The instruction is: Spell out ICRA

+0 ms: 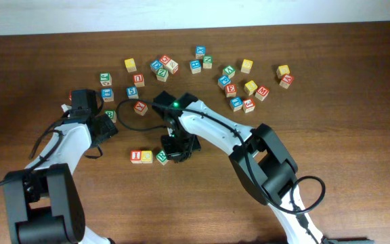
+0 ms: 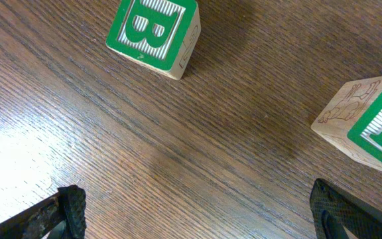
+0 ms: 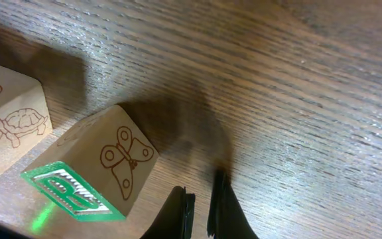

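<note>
on the wooden bench (image 1: 330, 129), a row of 3 blocks (image 1: 147, 156), green block (image 3: 91, 179) at its right end. right fingers (image 3: 178, 216) nearly closed on nothing, just beside it; left fingers (image 2: 68, 209) wide apart, empty. best to lift straight off without nudging the row.

The left arm (image 1: 65, 146) rises from its base and bends at the wrist just behind the left tool (image 1: 107, 126). This tool points down with its two fingers (image 2: 68, 211) spread wide, only bare tabletop (image 2: 178, 153) showing between and below them. The right arm (image 1: 215, 125) stretches far across toward the other arm and folds at the wrist just beyond the right tool (image 1: 175, 150), which hangs low over the tabletop with its fingers (image 3: 180, 211) drawn almost together and nothing between them.
</note>
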Motion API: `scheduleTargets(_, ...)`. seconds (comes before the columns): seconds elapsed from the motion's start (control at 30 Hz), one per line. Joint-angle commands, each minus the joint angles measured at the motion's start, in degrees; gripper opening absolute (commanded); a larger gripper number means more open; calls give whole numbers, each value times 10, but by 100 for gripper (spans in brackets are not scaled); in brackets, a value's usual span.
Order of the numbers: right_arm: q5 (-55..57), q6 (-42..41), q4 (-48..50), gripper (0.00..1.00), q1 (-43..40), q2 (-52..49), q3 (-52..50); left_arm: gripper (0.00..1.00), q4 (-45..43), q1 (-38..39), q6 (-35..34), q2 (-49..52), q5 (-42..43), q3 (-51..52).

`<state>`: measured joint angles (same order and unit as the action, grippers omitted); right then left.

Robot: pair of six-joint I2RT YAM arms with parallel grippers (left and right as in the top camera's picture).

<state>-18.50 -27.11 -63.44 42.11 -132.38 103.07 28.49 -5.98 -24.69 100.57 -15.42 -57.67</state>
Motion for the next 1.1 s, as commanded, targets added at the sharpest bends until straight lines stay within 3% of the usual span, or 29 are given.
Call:
scheduleTargets(0.0, 58, -4, 25, 5, -2, -3, -5, 99, 1, 0, -1, 5, 0, -6)
scheduleTargets(0.2, 89, -4, 41, 7, -2, -3, -5, 99, 1, 0, -1, 5, 0, -6)
scheduleTargets(1.07, 37, -4, 64, 8, 0, -3, -5, 99, 1, 0, -1, 5, 0, -6)
